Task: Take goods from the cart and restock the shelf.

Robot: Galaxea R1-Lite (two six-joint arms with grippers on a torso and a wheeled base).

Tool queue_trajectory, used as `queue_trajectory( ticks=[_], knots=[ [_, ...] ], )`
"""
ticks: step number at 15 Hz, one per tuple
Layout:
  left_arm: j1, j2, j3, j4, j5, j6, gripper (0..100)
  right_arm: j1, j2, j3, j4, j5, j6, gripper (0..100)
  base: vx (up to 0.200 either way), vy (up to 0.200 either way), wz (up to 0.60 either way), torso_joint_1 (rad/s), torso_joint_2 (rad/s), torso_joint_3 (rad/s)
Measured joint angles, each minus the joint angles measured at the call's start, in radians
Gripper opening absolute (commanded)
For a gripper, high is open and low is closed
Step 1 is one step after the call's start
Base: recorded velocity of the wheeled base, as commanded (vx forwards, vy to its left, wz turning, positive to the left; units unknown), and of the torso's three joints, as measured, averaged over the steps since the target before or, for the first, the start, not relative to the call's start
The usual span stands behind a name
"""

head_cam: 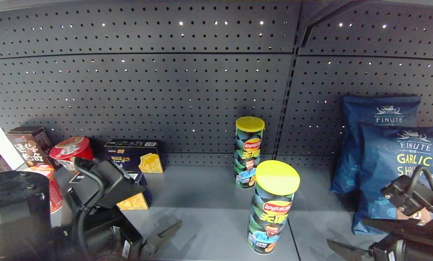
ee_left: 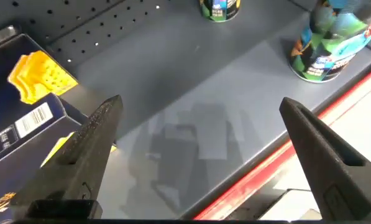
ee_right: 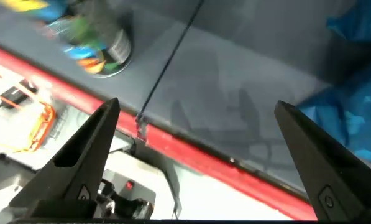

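Observation:
Two tall chip cans with yellow lids stand on the grey shelf (head_cam: pixel 209 206). The front can (head_cam: pixel 272 208) is near the shelf edge and the back can (head_cam: pixel 249 152) is by the pegboard. My left gripper (head_cam: pixel 162 233) hangs low over the shelf's front, left of the front can, open and empty. The left wrist view has its fingers (ee_left: pixel 92 143) spread over bare shelf, with the front can (ee_left: pixel 328 43) beyond. My right gripper (head_cam: pixel 346 232) sits at the lower right, open and empty. In the right wrist view it (ee_right: pixel 196 107) straddles the shelf's red edge (ee_right: pixel 191 146), with the can (ee_right: pixel 92 37) off to one side.
Dark blue snack bags (head_cam: pixel 397 159) lean on the pegboard at the right. Dark blue boxes (head_cam: pixel 136 154) with yellow pictures, red noodle cups (head_cam: pixel 71 150) and brown boxes (head_cam: pixel 29 145) crowd the left. A vertical divider post (head_cam: pixel 287 108) runs behind the cans.

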Motion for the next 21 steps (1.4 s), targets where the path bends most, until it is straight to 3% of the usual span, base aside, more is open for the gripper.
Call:
queue_trajectory(
  ticks=[8,21],
  knots=[
    [0.007,0.095,-0.018,-0.069,-0.003,-0.002,100,-0.034,0.250,-0.170,-0.012,-0.001,0.002,100,0.000,0.000,0.00,0.000,0.00,0.000],
    [0.027,0.161,-0.047,-0.074,-0.006,-0.001,100,0.009,0.380,-0.217,-0.051,0.001,0.001,100,0.000,0.000,0.00,0.000,0.00,0.000]
  ],
)
